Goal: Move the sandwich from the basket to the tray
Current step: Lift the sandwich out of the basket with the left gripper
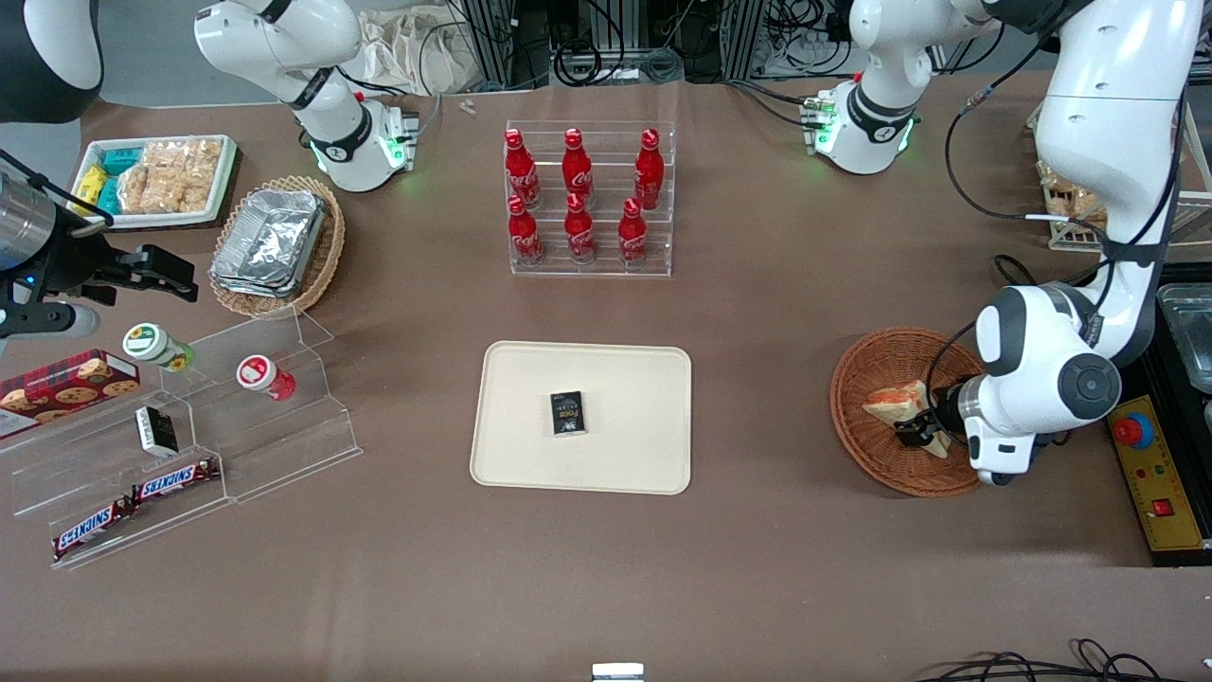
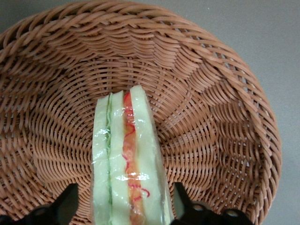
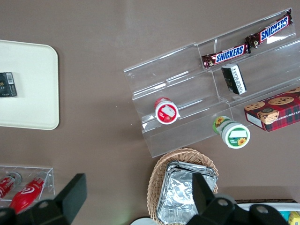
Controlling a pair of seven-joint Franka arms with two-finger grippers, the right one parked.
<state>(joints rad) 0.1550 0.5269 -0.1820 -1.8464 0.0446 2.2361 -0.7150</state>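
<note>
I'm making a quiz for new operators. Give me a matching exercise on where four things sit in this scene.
Things:
1. sandwich
2. small black box
3. foil pans
4. gripper

Places:
A. on the tray
B. in the tan oval basket
C. in the basket
D. open, fingers either side of the sandwich

Pairs: 1-C, 2-A, 3-B, 4-D

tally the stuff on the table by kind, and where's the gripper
cola bottles: 6
snickers bars: 2
lidded cups: 2
cookie box: 1
small dark boxes: 2
sandwich: 1
trays: 2
baskets: 2
total: 18
The gripper is down in the round basket, fingers open either side of the sandwich.
</note>
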